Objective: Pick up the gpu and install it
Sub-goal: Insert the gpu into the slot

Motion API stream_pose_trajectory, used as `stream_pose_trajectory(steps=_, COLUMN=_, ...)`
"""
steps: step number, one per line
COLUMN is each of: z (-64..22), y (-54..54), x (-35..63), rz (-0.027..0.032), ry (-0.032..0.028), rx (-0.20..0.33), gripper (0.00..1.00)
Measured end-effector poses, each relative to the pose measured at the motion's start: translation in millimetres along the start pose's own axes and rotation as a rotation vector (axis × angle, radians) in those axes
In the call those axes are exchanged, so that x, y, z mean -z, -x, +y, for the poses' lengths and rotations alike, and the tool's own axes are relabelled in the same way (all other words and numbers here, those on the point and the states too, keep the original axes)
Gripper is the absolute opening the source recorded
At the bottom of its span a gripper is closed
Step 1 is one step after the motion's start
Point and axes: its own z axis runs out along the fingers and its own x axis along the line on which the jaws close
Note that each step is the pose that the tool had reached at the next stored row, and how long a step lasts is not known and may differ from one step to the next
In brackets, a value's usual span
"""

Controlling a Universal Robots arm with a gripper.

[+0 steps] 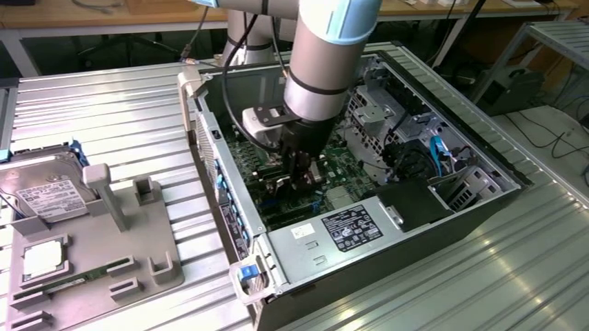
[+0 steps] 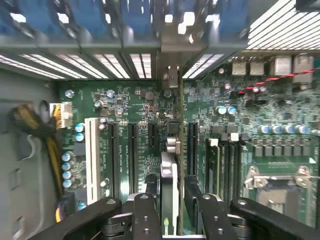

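Black claw (image 2: 170,200) down inside open PC case (image 1: 478,207), centre of frame, fingers straddling edge-on gpu (image 2: 169,185) standing upright on green motherboard (image 2: 135,107) among expansion slots. Grip or gap: cannot tell. Card apparently delivered; seating unconfirmed.

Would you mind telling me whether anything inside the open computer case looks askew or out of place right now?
Nothing stands out. The thin black card stands edge-on over the green motherboard, in line with the neighbouring black expansion slots, between the tool's black fingers. Whether it is fully seated cannot be told.
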Motion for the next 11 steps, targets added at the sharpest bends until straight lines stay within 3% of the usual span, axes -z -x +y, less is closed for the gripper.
stream_pose_trajectory(steps=2, z=0.2, y=0.3, x=15.0, rz=0.0002, ry=-0.0016, rx=0.000, gripper=0.36)
stream_pose_trajectory(steps=5, z=0.3, y=0.6, x=27.8, rz=0.0004, ry=-0.0022, rx=0.000, gripper=0.36)
stream_pose_trajectory(steps=10, z=0.2, y=0.7, x=28.5, rz=0.0000, ry=-0.0024, rx=0.000, gripper=0.35)
stream_pose_trajectory(steps=11, z=0.2, y=0.7, x=28.6, rz=0.0002, ry=-0.0023, rx=0.000, gripper=0.27)
